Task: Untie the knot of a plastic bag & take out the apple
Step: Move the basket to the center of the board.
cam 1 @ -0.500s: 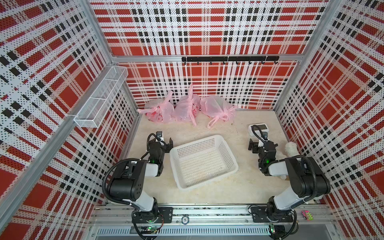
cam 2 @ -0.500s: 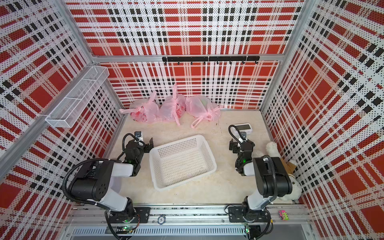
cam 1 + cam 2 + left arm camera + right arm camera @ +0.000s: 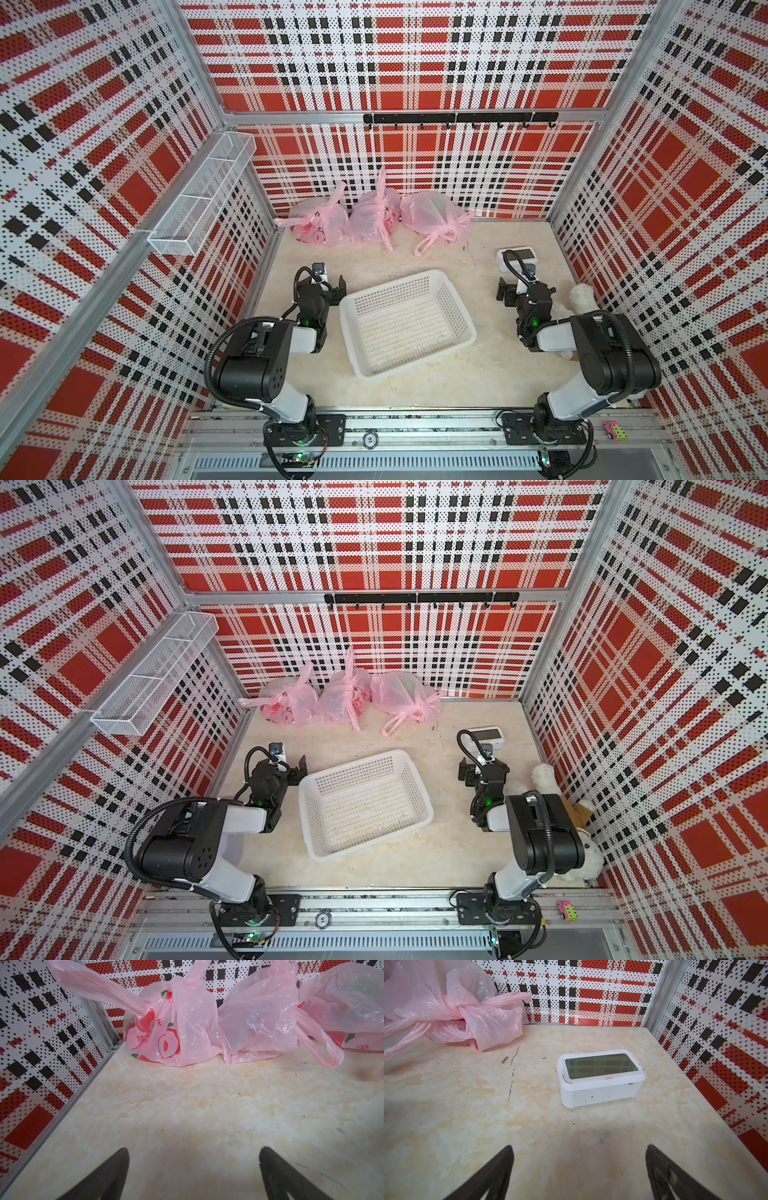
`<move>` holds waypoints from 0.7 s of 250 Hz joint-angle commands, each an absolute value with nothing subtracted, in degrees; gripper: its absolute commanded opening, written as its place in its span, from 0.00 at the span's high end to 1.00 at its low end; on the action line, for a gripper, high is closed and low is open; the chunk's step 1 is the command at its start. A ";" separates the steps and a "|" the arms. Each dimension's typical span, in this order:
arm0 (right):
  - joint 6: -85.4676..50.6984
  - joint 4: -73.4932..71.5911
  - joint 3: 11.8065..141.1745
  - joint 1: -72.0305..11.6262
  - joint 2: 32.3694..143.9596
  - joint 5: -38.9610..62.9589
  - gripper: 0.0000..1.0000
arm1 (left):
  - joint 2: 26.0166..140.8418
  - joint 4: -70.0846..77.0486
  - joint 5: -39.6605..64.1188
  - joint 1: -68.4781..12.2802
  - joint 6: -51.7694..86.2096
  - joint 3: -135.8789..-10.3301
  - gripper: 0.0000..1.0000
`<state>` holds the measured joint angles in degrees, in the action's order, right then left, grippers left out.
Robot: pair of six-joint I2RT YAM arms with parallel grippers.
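1. Three pink plastic bags sit in a row at the back of the desk (image 3: 187, 1105), against the rear wall: the left bag (image 3: 318, 224), the middle bag (image 3: 372, 218) and the right bag (image 3: 430, 218), packed close side by side.
2. All three are tied shut. The knot (image 3: 456, 1008) of the right bag shows clearly in the right wrist view, with the loop handles trailing onto the desk.
3. The apple cannot be made out through the plastic, so I cannot tell which bag holds it.
4. The left end effector (image 3: 193, 1150) has its jaws spread wide with nothing between them. It sits low over the desk, pointing at the left bag and well short of it.
5. The right end effector (image 3: 579, 1149) is likewise spread wide and holds nothing — it points at a white clock (image 3: 600, 1076) lying face up near the desk's right rear corner.
6. A white basket (image 3: 455, 305) sits mid-desk between the two arms, its far left corner just beside the left end effector.
7. A white plush toy (image 3: 582, 297) lies by the right wall, beside the right arm.
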<state>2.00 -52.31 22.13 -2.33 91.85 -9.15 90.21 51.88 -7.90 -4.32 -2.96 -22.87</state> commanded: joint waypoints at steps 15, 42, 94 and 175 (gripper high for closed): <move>2.88 -54.11 22.50 -2.29 91.23 -8.88 0.00 | 90.26 53.33 -7.41 -4.28 -2.81 -23.29 0.00; 2.86 -54.03 22.50 -2.30 91.23 -8.89 0.00 | 90.33 53.34 -7.46 -4.34 -2.81 -23.29 0.01; 2.88 -54.05 22.57 -2.30 91.24 -8.92 0.00 | 90.29 53.35 -7.45 -4.34 -2.81 -23.29 0.01; 2.81 -54.07 22.51 -2.29 91.23 -8.79 0.00 | 90.19 53.35 -6.37 -3.67 -2.37 -23.20 0.01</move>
